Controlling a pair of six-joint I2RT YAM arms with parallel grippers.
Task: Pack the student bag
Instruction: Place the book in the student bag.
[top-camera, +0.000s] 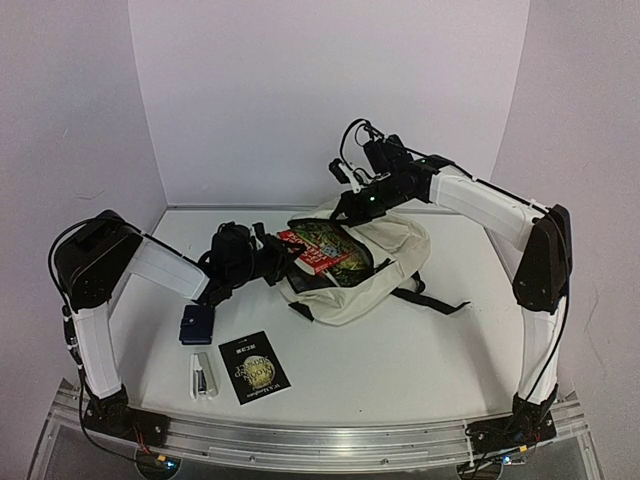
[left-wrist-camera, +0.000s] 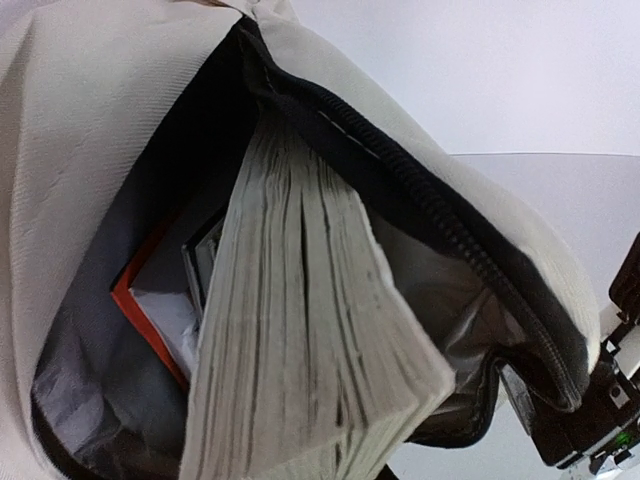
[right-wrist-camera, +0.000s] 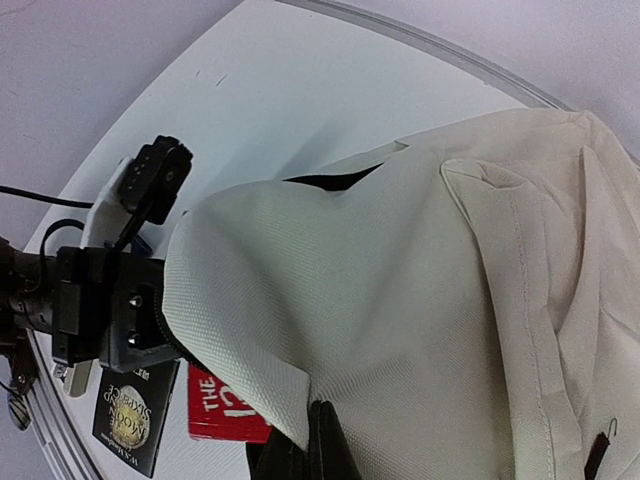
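Observation:
The student bag (top-camera: 385, 262), cream with black zipper lines, lies mid-table with its mouth facing left. My left gripper (top-camera: 274, 262) is shut on a thick red-covered book (top-camera: 324, 250) and holds it partly inside the mouth. In the left wrist view the book's page edges (left-wrist-camera: 310, 330) fill the centre, the bag's zipper rim (left-wrist-camera: 440, 220) arches over them, and an orange-edged item (left-wrist-camera: 150, 320) lies inside. My own fingers are hidden there. My right gripper (top-camera: 347, 208) is shut on the bag's upper flap (right-wrist-camera: 330, 300) and holds it lifted; its black fingertips (right-wrist-camera: 322, 440) pinch the cloth.
A black paperback (top-camera: 254, 367), a white stapler (top-camera: 204, 375) and a small blue object (top-camera: 197, 323) lie on the table in front of the left arm. Black bag straps (top-camera: 432, 298) trail to the right. White walls enclose the back and sides.

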